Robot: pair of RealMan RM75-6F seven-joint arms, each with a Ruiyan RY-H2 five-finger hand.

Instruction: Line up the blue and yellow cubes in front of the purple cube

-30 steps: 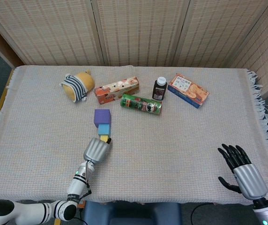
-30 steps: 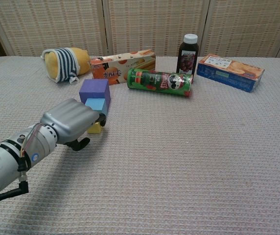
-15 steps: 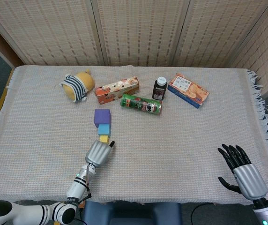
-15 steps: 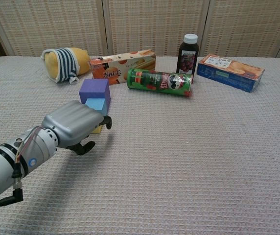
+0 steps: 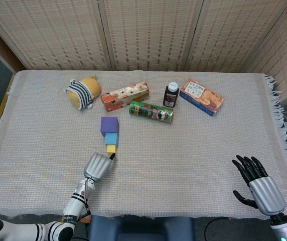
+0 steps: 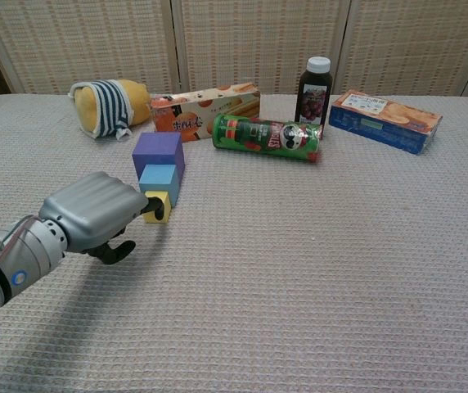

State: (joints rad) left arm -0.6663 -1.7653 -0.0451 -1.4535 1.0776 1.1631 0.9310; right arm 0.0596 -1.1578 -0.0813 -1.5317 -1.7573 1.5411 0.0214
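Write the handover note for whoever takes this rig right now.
Left hand: holds nothing, fingers curled, just in front of the yellow cube.
Right hand: open, idle at the table's near right.
Cubes: purple cube, blue cube and yellow form one row running toward the robot.
Done: the line-up looks complete.
Left: pull the left hand clear without nudging yellow.

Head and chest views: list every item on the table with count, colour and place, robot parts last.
purple cube: one, purple, table centre-left, far end of the cube row
blue cube: one, light blue, directly in front of purple
yellow cube: one, yellow, near end of the row
plush toy: one, yellow with striped cloth, far left
snack box: one, orange, beside the plush
chip can: one, green, lying down
bottle: one, dark, upright
biscuit box: one, blue-orange, far right
left hand: silver, just in front of yellow cube
right hand: black fingers spread, near right edge
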